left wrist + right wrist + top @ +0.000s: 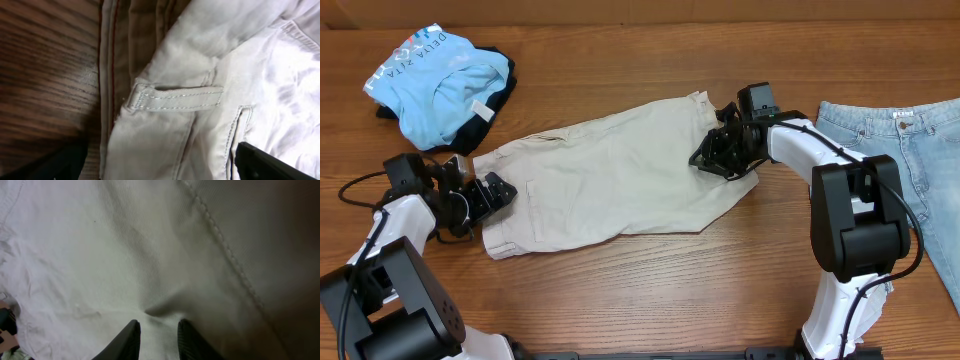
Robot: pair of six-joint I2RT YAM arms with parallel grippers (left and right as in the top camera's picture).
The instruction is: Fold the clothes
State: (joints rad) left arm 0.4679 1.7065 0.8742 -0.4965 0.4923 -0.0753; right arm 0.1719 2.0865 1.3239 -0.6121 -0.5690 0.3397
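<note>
Stretching across the middle of the table (pixel 650 300), the beige shorts (pixel 610 175) lie flat, waistband toward the left gripper (pixel 495 192) and leg hems toward the right gripper (pixel 715 158), apparently so that each arm can work one end of a fold. The left claw stands wide open astride a belt loop (pixel 175 96), gripping nothing. The right is nearly closed, resting on the cloth. Lettering on the sky-blue tee (pixel 435 85), heaped over a dark garment (pixel 485 125), reads "DELTA ZETA", but the waist tag on the jeans (pixel 910 150) is too small to read.
</note>
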